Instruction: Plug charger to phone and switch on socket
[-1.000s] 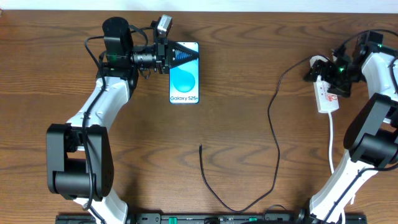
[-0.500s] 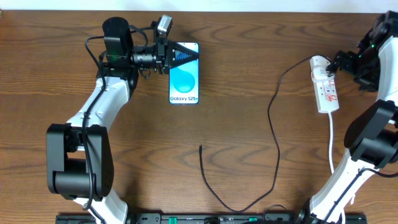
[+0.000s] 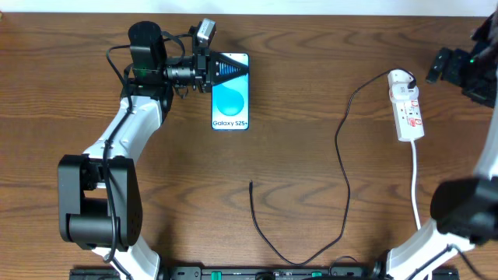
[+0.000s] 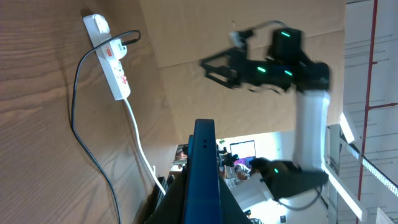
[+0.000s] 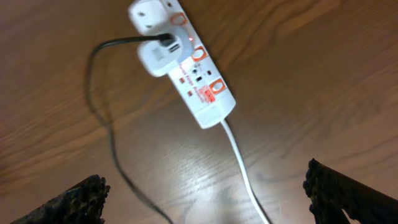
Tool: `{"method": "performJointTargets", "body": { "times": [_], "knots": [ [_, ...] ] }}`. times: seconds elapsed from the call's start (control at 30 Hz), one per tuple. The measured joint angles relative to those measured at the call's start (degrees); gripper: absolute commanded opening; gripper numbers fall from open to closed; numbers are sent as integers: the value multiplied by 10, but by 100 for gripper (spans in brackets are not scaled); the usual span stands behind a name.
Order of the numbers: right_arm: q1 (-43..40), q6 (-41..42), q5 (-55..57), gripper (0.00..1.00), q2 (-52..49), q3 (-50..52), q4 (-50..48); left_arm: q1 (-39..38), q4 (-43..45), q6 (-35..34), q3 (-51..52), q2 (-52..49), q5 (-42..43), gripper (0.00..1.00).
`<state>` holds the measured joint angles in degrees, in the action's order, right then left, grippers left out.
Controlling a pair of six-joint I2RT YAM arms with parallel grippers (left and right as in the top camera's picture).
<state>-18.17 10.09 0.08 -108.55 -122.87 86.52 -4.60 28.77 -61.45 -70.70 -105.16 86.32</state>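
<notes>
The charger (image 3: 345,180) loops along the near edge of the table (image 3: 179,194). Its free tip lies loose at centre, well apart from the phone (image 3: 231,99), which is held face up in the air further back on the left. I have the left gripper (image 3: 237,70) pinched shut on the phone, near its far end. Far right, the cable's other end sits plugged into the socket (image 3: 408,109), and the right gripper (image 3: 432,68) hangs just beyond it with jaws spread wide and nothing in them.

As I read it, the next job is fetching that loose tip. I would pinch the cable just behind the plug tip, so little of it flexes, and line it up with the phone's long axis. Then I would push into the near end while the left arm braces the far end against sliding.

The phone's port is not visible from any camera. The tip is too small to tell which way up it faces. The socket's switch position is unclear from the right wrist. The overhead view crops the right arm.
</notes>
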Motion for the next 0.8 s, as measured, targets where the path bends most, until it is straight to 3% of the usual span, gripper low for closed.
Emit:
{"method": "performJointTargets", "body": {
  "times": [0.33,0.8],
  "knots": [
    [43,11,40,99,99,49,20,0,0,0,0,0,1,7],
    [97,46,60,99,304,372,-139,0,0,0,0,0,4,7]
  ]
}}
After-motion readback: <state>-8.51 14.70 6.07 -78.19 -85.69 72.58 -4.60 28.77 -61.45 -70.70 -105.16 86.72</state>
